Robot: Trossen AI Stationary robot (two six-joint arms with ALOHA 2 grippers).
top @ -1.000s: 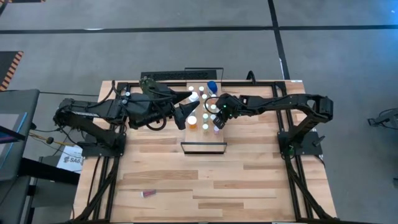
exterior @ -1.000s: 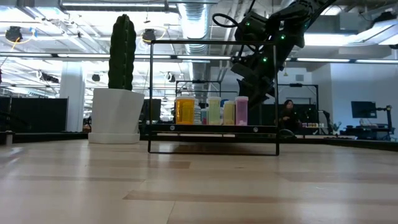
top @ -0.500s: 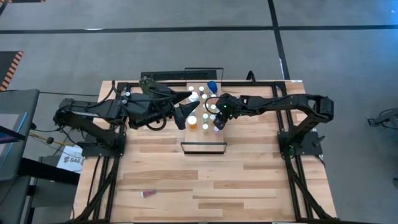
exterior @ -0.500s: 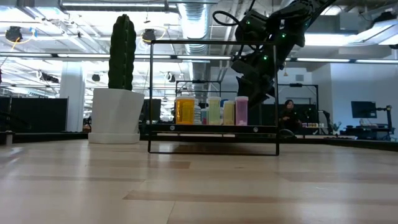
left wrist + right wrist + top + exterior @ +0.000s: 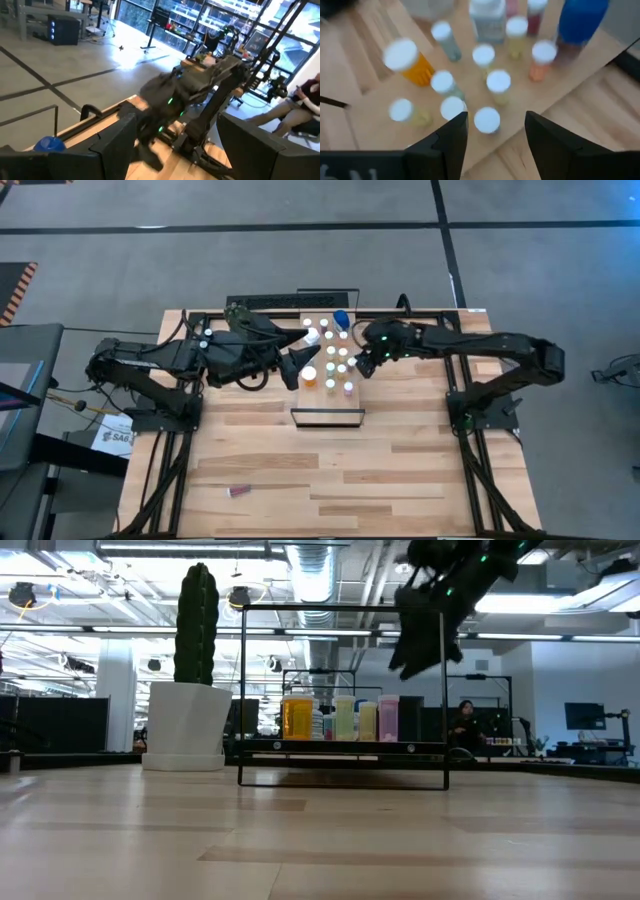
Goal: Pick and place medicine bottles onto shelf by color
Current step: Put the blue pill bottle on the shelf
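Observation:
The shelf [image 5: 325, 402] lies on the table's far middle, a light board in a dark frame [image 5: 342, 748]. Several white-capped bottles stand upright on it: an orange one [image 5: 310, 375], greenish and pink ones [image 5: 388, 717]; a larger blue-topped one [image 5: 341, 319] stands at the far end. My right gripper [image 5: 368, 362] hangs open and empty above the shelf's right side; it also shows high in the low view [image 5: 415, 655] and looks down on the caps in its wrist view [image 5: 492, 117]. My left gripper [image 5: 305, 363] is open and empty at the shelf's left side.
A white pot with a tall green cactus [image 5: 187, 725] stands left of the shelf. A small reddish item [image 5: 238, 491] lies near the table's front left. Bare tabletop [image 5: 330, 470] stretches from the shelf's front lip to the near edge.
My right gripper has risen and drawn back toward the table's right and far side, away from the bottles at the shelf's near right. The bottles stand as before.

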